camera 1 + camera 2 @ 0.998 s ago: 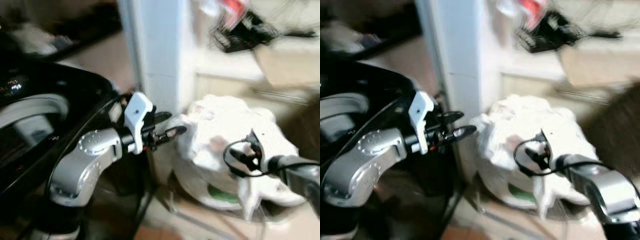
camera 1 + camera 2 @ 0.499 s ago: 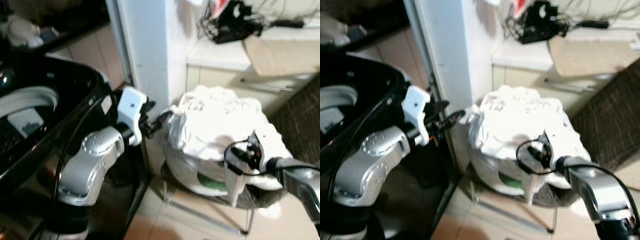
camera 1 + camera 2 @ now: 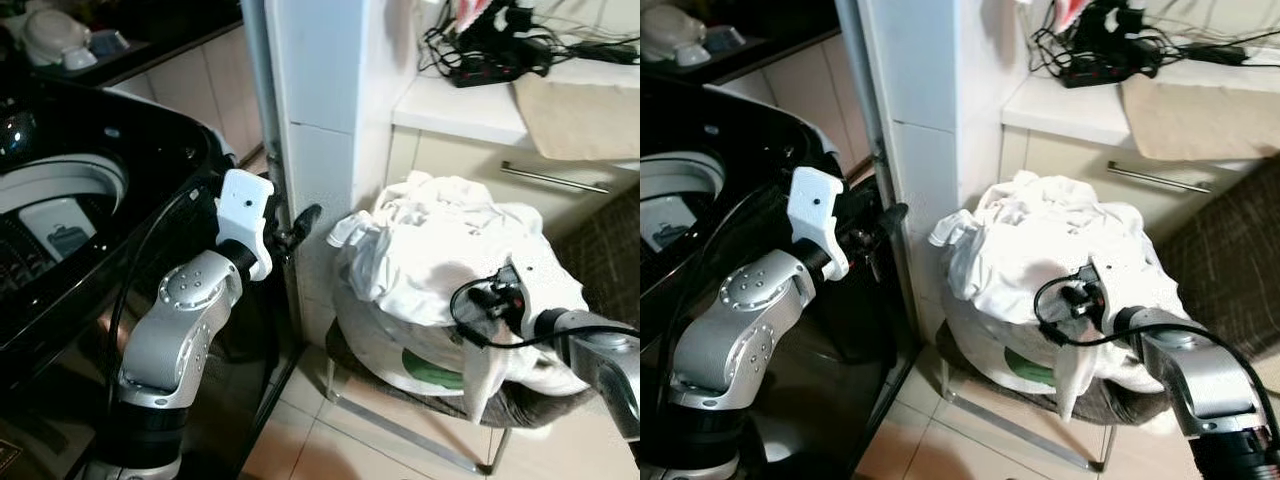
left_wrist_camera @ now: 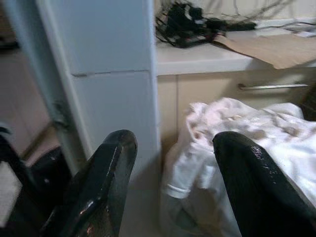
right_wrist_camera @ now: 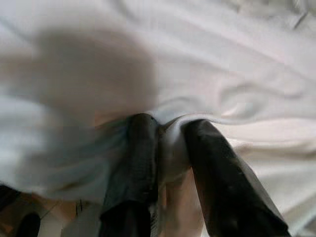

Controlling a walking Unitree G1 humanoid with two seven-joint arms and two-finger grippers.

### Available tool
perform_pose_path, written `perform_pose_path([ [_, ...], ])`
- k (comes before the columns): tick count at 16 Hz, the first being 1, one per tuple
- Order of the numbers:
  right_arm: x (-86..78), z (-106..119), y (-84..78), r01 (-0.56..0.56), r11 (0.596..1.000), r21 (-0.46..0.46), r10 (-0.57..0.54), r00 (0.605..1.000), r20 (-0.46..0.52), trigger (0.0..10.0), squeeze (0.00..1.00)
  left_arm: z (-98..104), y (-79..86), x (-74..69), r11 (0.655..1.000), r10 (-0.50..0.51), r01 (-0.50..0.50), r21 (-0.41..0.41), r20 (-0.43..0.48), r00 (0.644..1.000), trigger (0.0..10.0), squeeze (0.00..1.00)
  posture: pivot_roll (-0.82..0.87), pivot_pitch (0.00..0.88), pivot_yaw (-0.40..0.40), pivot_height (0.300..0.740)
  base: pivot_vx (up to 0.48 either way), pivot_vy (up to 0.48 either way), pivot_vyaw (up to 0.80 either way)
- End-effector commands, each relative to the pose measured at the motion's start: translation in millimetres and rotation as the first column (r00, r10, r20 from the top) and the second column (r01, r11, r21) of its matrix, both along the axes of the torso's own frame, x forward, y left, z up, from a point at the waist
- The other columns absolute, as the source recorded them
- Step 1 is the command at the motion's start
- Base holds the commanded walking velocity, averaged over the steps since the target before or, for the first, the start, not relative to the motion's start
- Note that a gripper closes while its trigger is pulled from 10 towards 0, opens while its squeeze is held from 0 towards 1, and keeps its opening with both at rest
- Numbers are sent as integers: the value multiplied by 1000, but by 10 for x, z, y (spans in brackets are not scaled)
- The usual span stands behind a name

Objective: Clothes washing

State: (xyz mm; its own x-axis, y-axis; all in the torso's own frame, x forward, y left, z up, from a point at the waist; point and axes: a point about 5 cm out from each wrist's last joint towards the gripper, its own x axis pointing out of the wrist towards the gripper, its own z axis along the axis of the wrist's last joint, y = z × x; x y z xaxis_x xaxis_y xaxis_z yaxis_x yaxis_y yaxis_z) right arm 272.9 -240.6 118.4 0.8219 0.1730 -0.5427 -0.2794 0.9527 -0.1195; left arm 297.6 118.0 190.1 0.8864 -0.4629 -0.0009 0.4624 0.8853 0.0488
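A heap of white clothes (image 3: 440, 240) fills a white basket (image 3: 385, 345) on a metal-legged stool (image 3: 400, 425). My right gripper (image 5: 170, 123) is pushed into the near side of the heap, shut on a fold of white cloth; its wrist (image 3: 505, 298) with a black cable sits against the pile. My left gripper (image 4: 175, 143) is open and empty, held up beside the white pillar just left of the heap, one finger (image 3: 303, 217) short of the cloth. The black top-loading washing machine (image 3: 150, 160) stands at the left with its round drum opening (image 3: 55, 190) showing.
The white tiled pillar (image 3: 315, 100) rises between washer and basket. Behind the basket is a cabinet with a drawer handle (image 3: 555, 178) and a counter carrying tangled cables (image 3: 490, 45). Brown woven material (image 3: 1230, 250) lies at the right. Pale floor tiles (image 3: 300, 445) show below.
The head camera has shifted and the picture has sharpened. My left gripper has drawn back from the edge of the heap toward the pillar. The right gripper stays in the clothes.
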Motion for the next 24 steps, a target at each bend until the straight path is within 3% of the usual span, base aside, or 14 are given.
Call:
perform_pose_path([
  [1, 53, 164, 35, -16, 1000, 20, 15, 997, 75, 0, 0, 1, 43, 7, 999, 34, -34, 2, 20, 999, 10000, 0, -105, 0, 26, 740, 0, 0, 0],
  [3, 86, 322, 58, -7, 996, 91, -6, 990, 140, 0, 0, 9, 39, 7, 999, 41, -41, -9, 16, 999, 10000, 0, -106, 0, 28, 740, 0, 0, 0],
  [6, 132, 593, 90, -31, 976, 217, -20, 973, 229, 0, 0, 47, -13, -17, 1000, -25, 26, -11, 34, 999, 10000, 0, -109, 0, 30, 740, 0, 0, 0],
  [9, 200, 1145, 252, -144, 919, 368, -9, 923, 384, 0, 0, 243, -57, 10, 996, -56, 65, -60, 133, 989, 10000, 0, -116, 0, 30, 740, 0, 0, 0],
  [10, 215, 1309, 354, -205, 898, 389, 19, 902, 430, 0, 0, 347, -130, 19, 986, -109, 127, -107, 156, 982, 10000, 549, -114, 0, 27, 740, 0, 0, 0],
  [11, 219, 1379, 393, -231, 911, 342, 59, 893, 446, 0, 0, 416, -190, 34, 984, -133, 152, -95, 180, 975, 10000, 843, -114, 0, 22, 740, 0, 0, 0],
  [12, 222, 1317, 355, -199, 958, 205, 98, 902, 421, 2157, 0, 420, -202, 45, 987, -131, 146, -70, 182, 975, 10000, 733, -114, 0, 22, 740, 0, 0, 0],
  [13, 224, 1263, 318, -174, 974, 142, 104, 911, 399, 3804, 0, 409, -203, 43, 987, -134, 147, -64, 178, 975, 10000, 624, -122, 0, 21, 740, 0, 0, 0],
  [14, 224, 1183, 267, -132, 989, 62, 101, 927, 362, 10000, 0, 379, -199, 34, 987, -140, 150, -48, 173, 975, 10000, 267, -122, 0, 21, 740, 0, 0, 0],
  [15, 193, 1077, 225, -89, 996, -2, 85, 942, 325, 10000, 0, 246, -152, 31, 993, -115, 117, -4, 118, 986, 10000, 0, -119, 0, 17, 740, 0, 0, 0],
  [17, 108, 1046, 336, -57, 998, 2, 52, 917, 395, 10000, 0, 172, -56, 11, 999, -48, 49, -4, 112, 993, 10000, 0, -112, 0, -3, 740, 0, 0, 0],
  [19, -70, 849, 563, -101, 994, 49, 71, 906, 417, 10000, 0, 40, 60, -24, 999, 33, -32, -15, 94, 995, 10000, 0, -117, 0, 7, 740, 0, 0, 0],
  [21, -85, 821, 640, -112, 992, 56, 76, 897, 436, 10000, 0, -60, 96, -59, 998, 62, -63, 14, 71, 996, 10000, 0, -118, 0, 10, 740, 261, 0, 0],
  [24, -121, 795, 684, -108, 991, 78, 60, 886, 460, 10000, 0, -40, 70, -64, 998, 68, -68, -1, 73, 995, 10000, 0, -114, 0, 7, 740, 372, 0, 0],
])
